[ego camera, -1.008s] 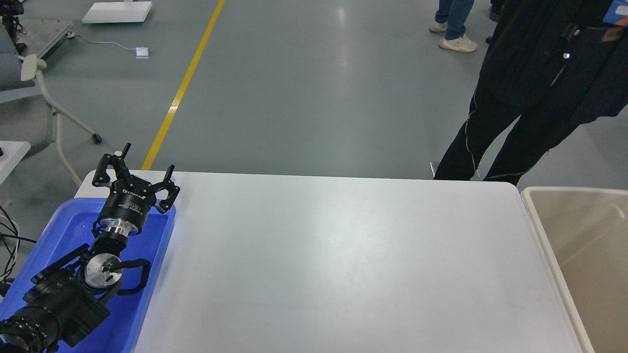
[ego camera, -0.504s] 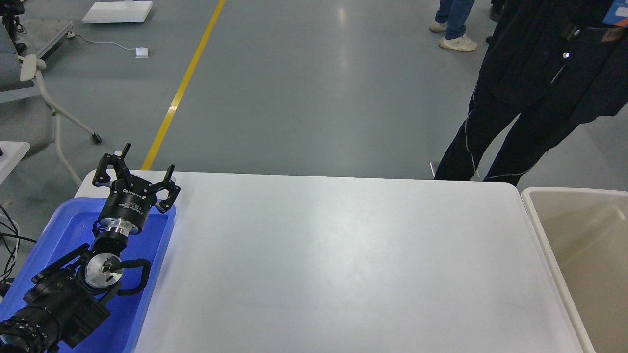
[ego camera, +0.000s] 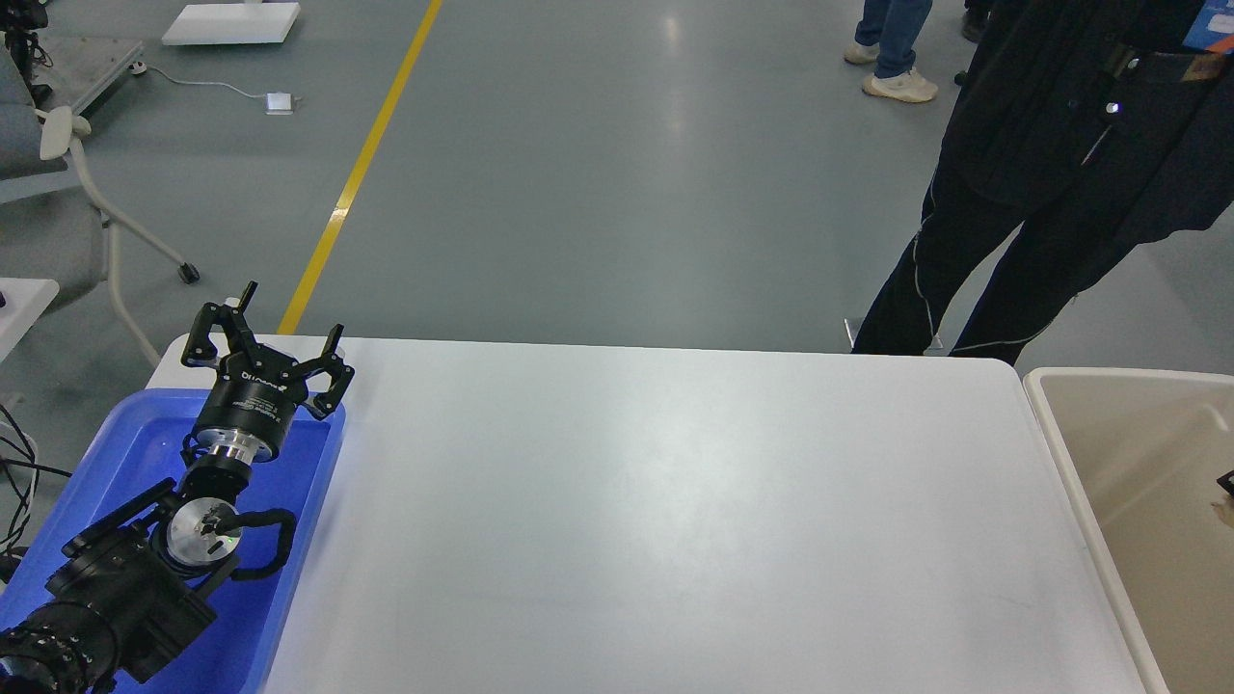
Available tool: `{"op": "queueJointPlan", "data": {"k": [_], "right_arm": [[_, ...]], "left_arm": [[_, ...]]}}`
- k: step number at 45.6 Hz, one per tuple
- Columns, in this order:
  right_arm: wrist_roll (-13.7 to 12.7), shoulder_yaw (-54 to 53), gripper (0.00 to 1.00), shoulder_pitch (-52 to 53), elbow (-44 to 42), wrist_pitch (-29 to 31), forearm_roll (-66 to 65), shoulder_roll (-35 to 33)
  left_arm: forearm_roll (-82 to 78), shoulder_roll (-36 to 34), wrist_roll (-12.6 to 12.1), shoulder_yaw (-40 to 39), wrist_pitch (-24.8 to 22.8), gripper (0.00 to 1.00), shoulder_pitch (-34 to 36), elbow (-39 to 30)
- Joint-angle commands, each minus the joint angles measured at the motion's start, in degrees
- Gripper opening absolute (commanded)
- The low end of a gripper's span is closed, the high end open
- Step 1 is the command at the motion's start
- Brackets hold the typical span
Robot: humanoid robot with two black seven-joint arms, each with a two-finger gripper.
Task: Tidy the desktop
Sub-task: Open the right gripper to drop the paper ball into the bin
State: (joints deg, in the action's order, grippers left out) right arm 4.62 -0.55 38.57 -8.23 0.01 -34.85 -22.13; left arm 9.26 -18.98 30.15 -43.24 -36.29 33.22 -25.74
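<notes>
The large smooth white rectangular desktop [ego camera: 675, 520] is filling the middle of the view and is carrying no loose item, so the tidying seems nearly finished. The left gripper [ego camera: 265, 333] is hovering at about nine o'clock, over the far edge of the blue plastic tray [ego camera: 145, 453], its fingers spread wide and holding nothing, probably resting. At three o'clock, inside the beige white-rimmed bin [ego camera: 1046, 405], a small dark tip is now appearing that was absent before; the right gripper I cannot identify.

The left hand [ego camera: 270, 339] hangs spread-fingered over the blue tray [ego camera: 125, 453] (far corner), beside the white desktop [ego camera: 675, 520].
</notes>
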Motion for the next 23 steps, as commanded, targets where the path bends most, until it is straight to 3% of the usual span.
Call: {"op": "queueJointPlan", "data": {"k": [1, 10, 23], "right_arm": [[0.0, 0.2, 0.76, -0.3, 0.0, -0.4, 0.1, 0.6], [0.0, -0.4, 0.98, 0.1, 0.1, -0.4, 0.1, 0.5], [0.0, -1.6, 0.99, 4.2, 0.1, 0.3, 1.2, -0.1]], "left_arm": [[0.1, 0.0, 0.0, 0.0, 0.1, 1.00, 0.0, 0.0], [0.1, 0.0, 0.0, 0.0, 0.1, 1.00, 0.0, 0.0], [0.0, 0.0, 0.0, 0.0, 0.1, 1.00, 0.0, 0.0]]}}
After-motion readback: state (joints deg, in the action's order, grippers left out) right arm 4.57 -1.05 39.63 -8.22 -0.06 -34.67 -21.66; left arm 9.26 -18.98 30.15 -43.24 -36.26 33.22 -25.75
